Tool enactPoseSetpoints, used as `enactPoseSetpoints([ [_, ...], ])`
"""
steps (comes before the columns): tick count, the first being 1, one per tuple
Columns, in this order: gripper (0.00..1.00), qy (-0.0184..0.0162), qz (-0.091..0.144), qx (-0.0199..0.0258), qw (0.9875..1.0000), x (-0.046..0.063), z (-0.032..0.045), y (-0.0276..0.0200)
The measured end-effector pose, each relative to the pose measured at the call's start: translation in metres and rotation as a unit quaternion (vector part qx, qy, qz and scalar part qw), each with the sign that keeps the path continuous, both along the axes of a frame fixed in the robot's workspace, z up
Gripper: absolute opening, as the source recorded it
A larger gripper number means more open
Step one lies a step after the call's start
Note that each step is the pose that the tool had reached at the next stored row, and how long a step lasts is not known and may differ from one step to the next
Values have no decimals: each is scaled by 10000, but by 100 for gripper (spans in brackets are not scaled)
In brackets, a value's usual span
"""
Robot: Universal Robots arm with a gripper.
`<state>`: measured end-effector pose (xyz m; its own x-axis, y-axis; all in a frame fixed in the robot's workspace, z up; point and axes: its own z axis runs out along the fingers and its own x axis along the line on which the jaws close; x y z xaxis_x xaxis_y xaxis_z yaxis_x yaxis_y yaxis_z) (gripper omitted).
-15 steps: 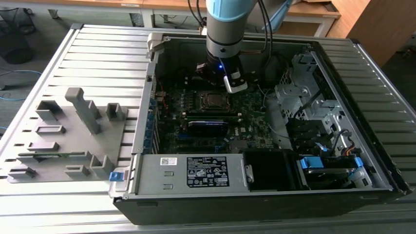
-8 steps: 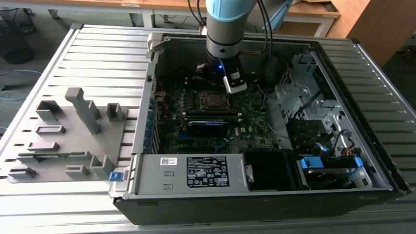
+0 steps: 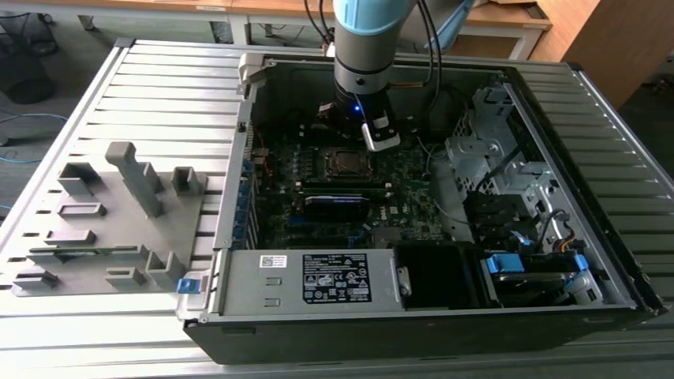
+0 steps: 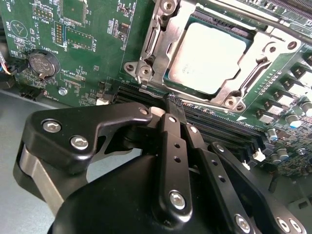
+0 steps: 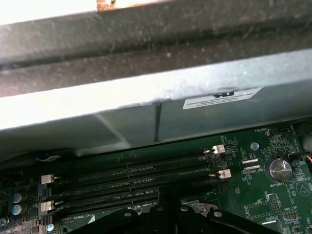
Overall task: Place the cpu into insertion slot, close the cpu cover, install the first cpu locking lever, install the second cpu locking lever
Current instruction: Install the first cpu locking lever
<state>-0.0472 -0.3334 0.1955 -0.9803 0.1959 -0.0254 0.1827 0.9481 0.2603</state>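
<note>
Gripper (image 4: 169, 105) clenched with nothing visible in it, tip just beside the cover (image 4: 157, 45) and the cpu (image 4: 209, 56).
I see the cpu seated under the closed cover. I judge that a slip here could scrape the motherboard (image 4: 92, 53) or memory slots (image 4: 219, 122), or jolt the cover and unseat the cpu.

Slatted metal bench (image 3: 158, 79): carries an open computer case (image 3: 621, 260) at its centre and a grey fixture block (image 3: 116, 221) near its edge on the exterior view's left. Inside the case: dark green motherboard (image 3: 316, 217); labelled power supply (image 3: 316, 278) along the near wall. Robot arm (image 3: 364, 39) descends by the far wall. The gripper (image 3: 380, 136) is just beside the insertion slot (image 3: 342, 160), possibly touching its rim. The slot's contents are indistinct.
</note>
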Motion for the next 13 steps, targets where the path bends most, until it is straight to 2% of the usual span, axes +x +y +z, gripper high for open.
enactPoseSetpoints([
  [7,11,1,-82,-1,10000,0,1,1],
  [13,11,0,-119,-1,9999,0,2,24],
])
